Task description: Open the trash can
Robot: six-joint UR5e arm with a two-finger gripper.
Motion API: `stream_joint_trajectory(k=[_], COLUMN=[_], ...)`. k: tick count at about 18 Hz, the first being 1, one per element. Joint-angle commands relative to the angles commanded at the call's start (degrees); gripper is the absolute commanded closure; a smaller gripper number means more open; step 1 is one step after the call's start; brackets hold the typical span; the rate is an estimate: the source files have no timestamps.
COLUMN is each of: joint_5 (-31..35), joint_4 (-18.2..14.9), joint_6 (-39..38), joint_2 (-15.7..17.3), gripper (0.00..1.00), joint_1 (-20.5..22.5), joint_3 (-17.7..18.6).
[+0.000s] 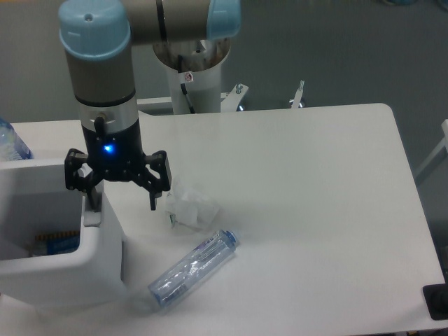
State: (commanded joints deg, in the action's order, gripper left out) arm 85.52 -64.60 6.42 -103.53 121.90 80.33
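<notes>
The trash can [70,276] is a large boxy white bin at the table's left edge. I look down into its hollow [42,210], and a blue and yellow item [56,242] lies at the bottom. I cannot make out a flat lid. My gripper [122,199] points down over the bin's right wall with its fingers spread wide. The left finger [91,198] is at a small grey-white piece on the rim [92,213]. The right finger [153,198] hangs outside the bin above the table. It holds nothing.
A crumpled white tissue [189,208] lies just right of the gripper. A clear plastic bottle [192,269] lies on its side in front of it. Another bottle [10,143] shows behind the bin. The arm's base [192,77] stands at the table's back edge.
</notes>
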Motion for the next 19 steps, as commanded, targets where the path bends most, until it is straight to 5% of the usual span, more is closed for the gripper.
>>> stream_joint_trajectory(k=[8,15,19], joint_5=[0.3,15.0,16.7], joint_4=[0.2,-0.9,-4.1], joint_6=[0.5,12.0,17.5], joint_2=[0.4,0.6,1.2], gripper=[0.00,0.00,0.00], joint_1=[2.1,5.5,7.6], joint_3=[-3.7,-4.9,-4.0])
